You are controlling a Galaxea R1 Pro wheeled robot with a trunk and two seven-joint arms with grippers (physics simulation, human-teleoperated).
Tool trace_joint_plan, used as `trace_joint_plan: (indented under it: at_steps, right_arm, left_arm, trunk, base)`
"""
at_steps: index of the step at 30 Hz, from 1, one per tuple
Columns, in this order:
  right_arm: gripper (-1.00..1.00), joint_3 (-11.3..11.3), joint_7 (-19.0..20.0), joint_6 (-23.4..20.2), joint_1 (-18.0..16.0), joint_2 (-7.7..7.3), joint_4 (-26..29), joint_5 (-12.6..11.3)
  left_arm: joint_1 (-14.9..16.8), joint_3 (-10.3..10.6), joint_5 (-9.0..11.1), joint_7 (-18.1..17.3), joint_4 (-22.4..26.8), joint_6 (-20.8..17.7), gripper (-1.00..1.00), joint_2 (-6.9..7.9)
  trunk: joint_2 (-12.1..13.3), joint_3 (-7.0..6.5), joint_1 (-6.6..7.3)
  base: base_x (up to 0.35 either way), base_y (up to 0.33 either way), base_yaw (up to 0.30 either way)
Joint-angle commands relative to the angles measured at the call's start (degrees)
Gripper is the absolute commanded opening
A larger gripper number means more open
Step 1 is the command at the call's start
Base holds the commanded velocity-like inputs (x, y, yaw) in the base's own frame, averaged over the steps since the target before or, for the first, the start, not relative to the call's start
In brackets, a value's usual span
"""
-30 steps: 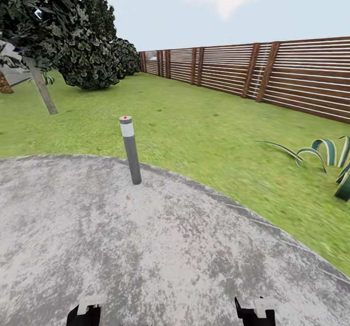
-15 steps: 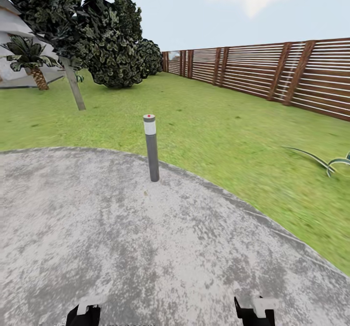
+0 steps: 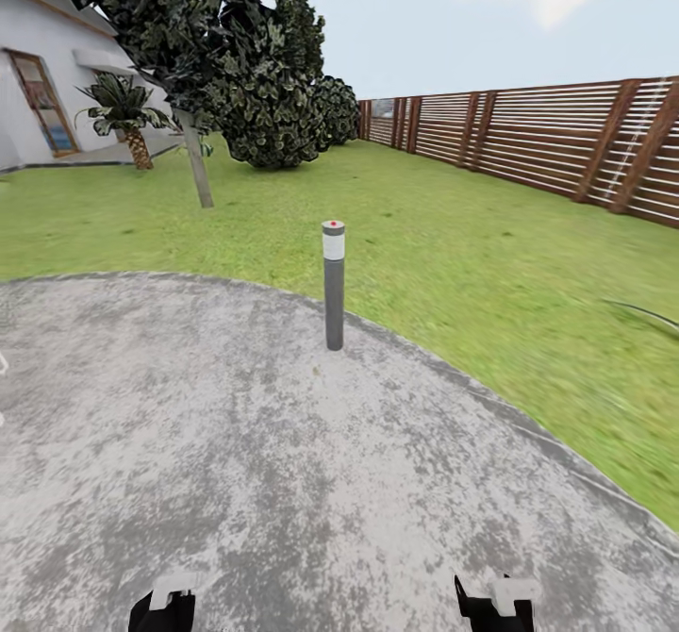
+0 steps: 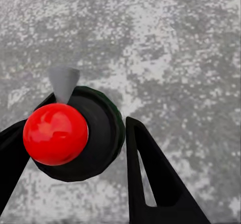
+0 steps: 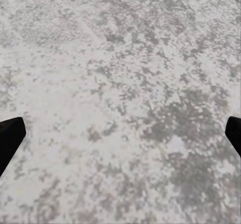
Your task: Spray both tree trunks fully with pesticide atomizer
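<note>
At the lower middle of the left wrist frame the left gripper is clamped around the pesticide atomizer with its red knob, above grey paving, while the right gripper hangs spread wide apart.

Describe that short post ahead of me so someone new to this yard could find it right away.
Start at the round grey paved patch that meets the lawn. The post stands upright near the patch's far curved edge, just inside the grass line. It is a slim dark grey cylinder with a white band near the top and a red dot on its cap, unlike the leaning pale tree trunk behind it on the lawn.
</note>
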State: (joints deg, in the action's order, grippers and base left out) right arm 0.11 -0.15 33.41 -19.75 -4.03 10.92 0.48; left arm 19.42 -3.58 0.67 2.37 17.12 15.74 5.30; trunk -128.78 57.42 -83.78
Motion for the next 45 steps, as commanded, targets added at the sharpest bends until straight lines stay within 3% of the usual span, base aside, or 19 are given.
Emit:
trace_joint_plan:
  at_steps: [1, 45]
  right_arm:
    - [1.00, 0.0, 0.0, 0.2, 0.0, -0.01, 0.0, 0.1]
    - [1.00, 0.0, 0.0, 0.2, 0.0, -0.01, 0.0, 0.1]
  left_arm:
    - [0.0, -0.1, 0.1, 0.0, -0.1, 0.2, -1.00, 0.00]
    - [0.1, -0.2, 0.0, 0.1, -0.1, 0.1, -1.00, 0.05]
  trunk:
    - [0.0, 0.04, 0.01]
    - [0.0, 0.04, 0.01]
  base:
    - [0.000, 0.000, 0.279]
    - [0.000, 0.000, 0.279]
